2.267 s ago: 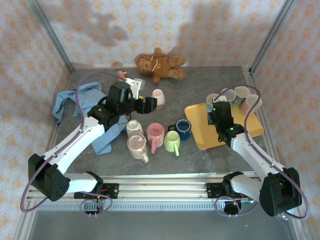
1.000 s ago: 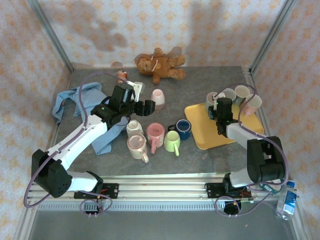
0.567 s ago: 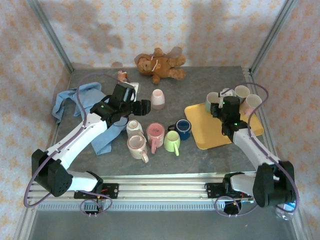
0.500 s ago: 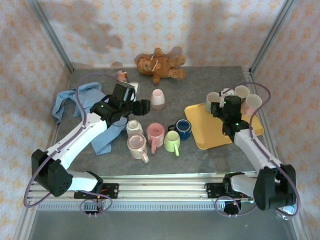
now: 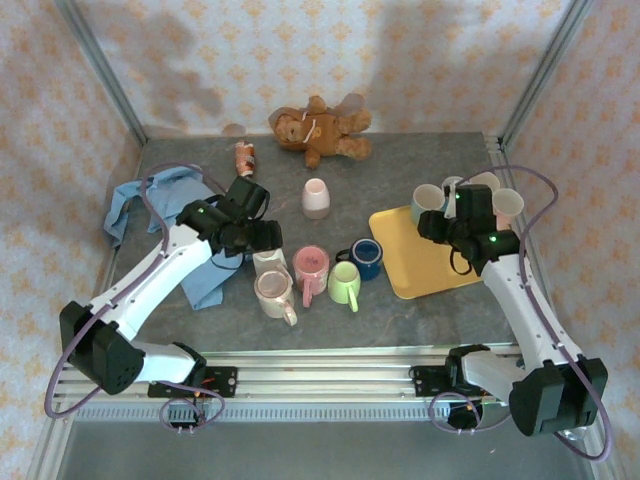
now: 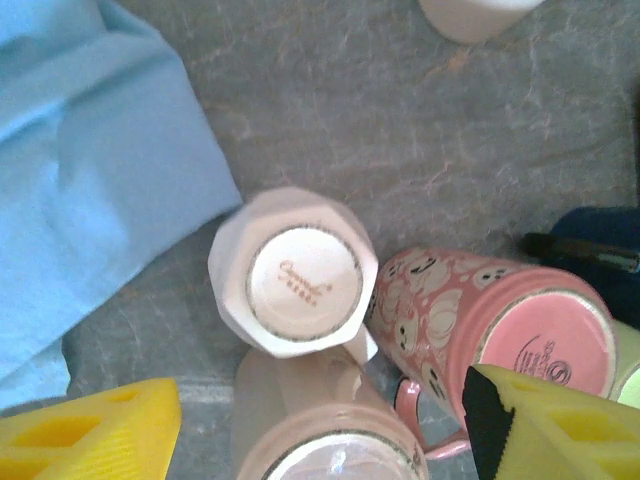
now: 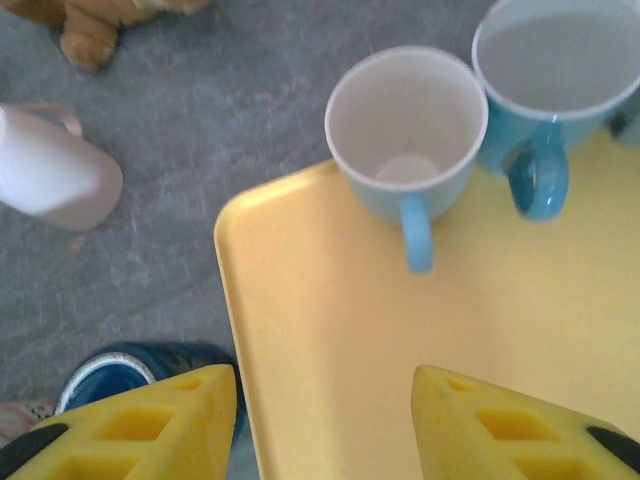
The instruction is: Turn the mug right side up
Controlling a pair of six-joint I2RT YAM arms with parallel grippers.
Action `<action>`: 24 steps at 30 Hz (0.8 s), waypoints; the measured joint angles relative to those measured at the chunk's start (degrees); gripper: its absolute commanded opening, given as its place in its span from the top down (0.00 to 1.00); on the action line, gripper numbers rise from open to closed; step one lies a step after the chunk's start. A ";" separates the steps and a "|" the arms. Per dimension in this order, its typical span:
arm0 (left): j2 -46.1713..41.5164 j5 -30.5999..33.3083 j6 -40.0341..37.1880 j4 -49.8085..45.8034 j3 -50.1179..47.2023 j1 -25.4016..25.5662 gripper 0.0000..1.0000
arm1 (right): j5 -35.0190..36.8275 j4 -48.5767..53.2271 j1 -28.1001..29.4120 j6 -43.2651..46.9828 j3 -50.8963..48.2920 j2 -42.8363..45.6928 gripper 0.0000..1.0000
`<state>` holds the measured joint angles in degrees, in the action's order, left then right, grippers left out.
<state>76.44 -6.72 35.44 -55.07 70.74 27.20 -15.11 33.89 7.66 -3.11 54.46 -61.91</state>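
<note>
while my left gripper (image 6: 320, 405) hangs with its fingers apart and nothing between them, the white mug (image 6: 303, 272) stands base up on the bench (image 6: 430, 130) right under it, just beside the blue cloth (image 6: 90, 170). a pink mug (image 6: 480, 315) sits close on one side; whether the two touch i cannot tell. a pale mug (image 6: 325, 430) nearer me is cut off by the frame edge, seen through the gap between my fingers. from the top camera my gripper covers only the far part of the white mug. my right gripper (image 7: 325, 400) is spread too, empty, above the yellow tray (image 7: 300, 300). there a light blue mug (image 7: 405, 125) stands upright, and a second blue mug (image 7: 555, 60) is clipped at the corner. a navy mug (image 7: 120, 362) peeks from behind one finger.
</note>
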 measured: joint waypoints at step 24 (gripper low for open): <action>11.04 -8.26 2.29 7.52 -4.35 -3.76 0.25 | -2.36 2.36 0.00 -0.94 1.49 -2.45 0.49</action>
<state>87.48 -14.98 37.74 -47.55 66.39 23.44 -17.47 36.25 7.66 -4.05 55.94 -64.36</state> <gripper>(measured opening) 0.759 0.504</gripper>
